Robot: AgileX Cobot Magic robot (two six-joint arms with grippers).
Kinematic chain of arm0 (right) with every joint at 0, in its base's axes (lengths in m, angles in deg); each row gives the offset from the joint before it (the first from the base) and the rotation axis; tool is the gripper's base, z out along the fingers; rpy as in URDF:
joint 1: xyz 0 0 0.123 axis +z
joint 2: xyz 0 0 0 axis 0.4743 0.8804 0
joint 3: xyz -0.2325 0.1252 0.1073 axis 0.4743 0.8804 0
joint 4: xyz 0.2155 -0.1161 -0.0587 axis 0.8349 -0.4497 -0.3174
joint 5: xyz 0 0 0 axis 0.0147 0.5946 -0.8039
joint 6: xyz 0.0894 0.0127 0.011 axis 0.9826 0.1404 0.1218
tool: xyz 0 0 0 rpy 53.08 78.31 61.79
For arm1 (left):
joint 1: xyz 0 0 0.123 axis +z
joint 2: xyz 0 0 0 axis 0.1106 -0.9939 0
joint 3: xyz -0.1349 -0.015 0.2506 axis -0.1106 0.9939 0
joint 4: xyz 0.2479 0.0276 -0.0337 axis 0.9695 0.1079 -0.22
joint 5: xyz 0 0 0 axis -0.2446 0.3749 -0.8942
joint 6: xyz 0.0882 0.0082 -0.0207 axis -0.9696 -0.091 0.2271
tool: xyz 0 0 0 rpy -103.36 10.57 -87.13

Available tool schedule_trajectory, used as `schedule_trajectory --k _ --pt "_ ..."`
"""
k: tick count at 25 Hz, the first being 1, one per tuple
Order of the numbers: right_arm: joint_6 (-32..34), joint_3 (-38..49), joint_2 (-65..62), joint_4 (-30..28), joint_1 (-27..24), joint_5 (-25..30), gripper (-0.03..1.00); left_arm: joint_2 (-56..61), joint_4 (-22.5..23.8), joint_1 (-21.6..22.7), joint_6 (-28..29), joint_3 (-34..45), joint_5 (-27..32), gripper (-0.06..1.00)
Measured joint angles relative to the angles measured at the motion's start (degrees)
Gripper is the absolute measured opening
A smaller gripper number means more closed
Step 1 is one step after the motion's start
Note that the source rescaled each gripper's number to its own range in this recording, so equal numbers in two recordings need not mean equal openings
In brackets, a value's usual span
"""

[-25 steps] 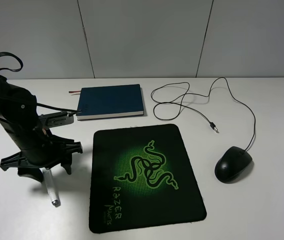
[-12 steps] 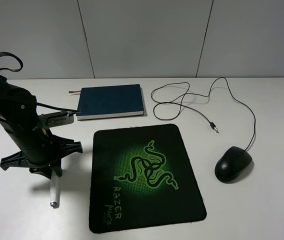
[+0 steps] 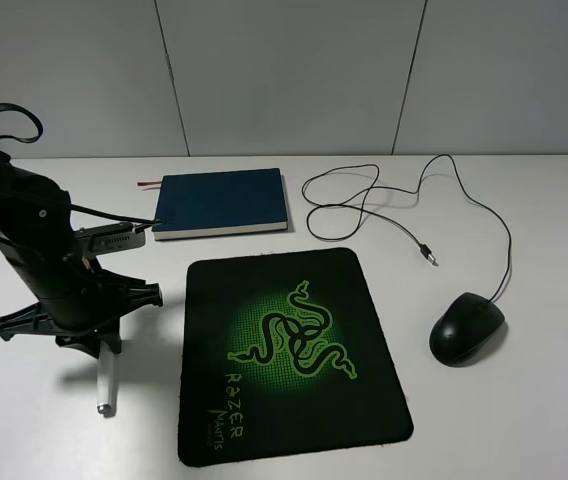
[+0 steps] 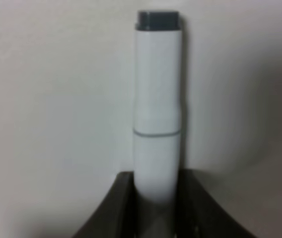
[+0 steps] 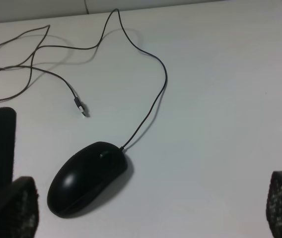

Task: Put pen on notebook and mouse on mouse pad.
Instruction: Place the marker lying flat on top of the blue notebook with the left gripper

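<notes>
The pen (image 4: pixel 157 109) is being gripped at one end by the clenched left jaws, its grey-tipped free end being left to jut out along the white surface (image 3: pixel 524 200). It is still resting there, not yet being lifted clear. The hold is judged to be the pick-up for the first half of the task. The pen is being kept just left of the mouse pad (image 3: pixel 294 355) and well short of the blue notebook (image 3: pixel 222 198), which is lying closed and flat behind the pad with nothing on its cover.

The right jaws are being held spread wide and empty, seemingly in readiness, with the black mouse (image 5: pixel 89 178) being framed between them in the right wrist view but not touched. The mouse is sitting off the pad, to its right, its cable (image 3: pixel 484 215) being trailed in loose loops toward the back of the surface. The plug (image 3: pixel 427 256) is lying free between mouse and notebook, where it is judged likely to drag once the mouse is moved.
</notes>
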Motion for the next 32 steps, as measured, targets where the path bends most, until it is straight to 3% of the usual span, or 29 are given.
schedule_trajectory --k 9,15,22,27,32 --pt "0.0 0.0 0.0 0.0 0.0 0.0 1.0 13.8 0.6 0.0 -3.9 0.1 5.3 0.0" --pt "0.0 0.0 0.0 0.0 0.0 0.0 1.0 23.4 0.7 0.0 -7.5 -1.6 13.2 0.0" --pt "0.0 0.0 0.0 0.0 0.0 0.0 1.0 25.0 2.5 0.0 -14.9 -13.0 26.0 0.0" --pt "0.0 0.0 0.0 0.0 0.0 0.0 1.0 24.5 5.8 0.0 -19.9 -21.9 31.0 0.0" --pt "0.0 0.0 0.0 0.0 0.0 0.0 1.0 16.9 7.9 0.0 -25.9 -32.5 37.9 0.0"
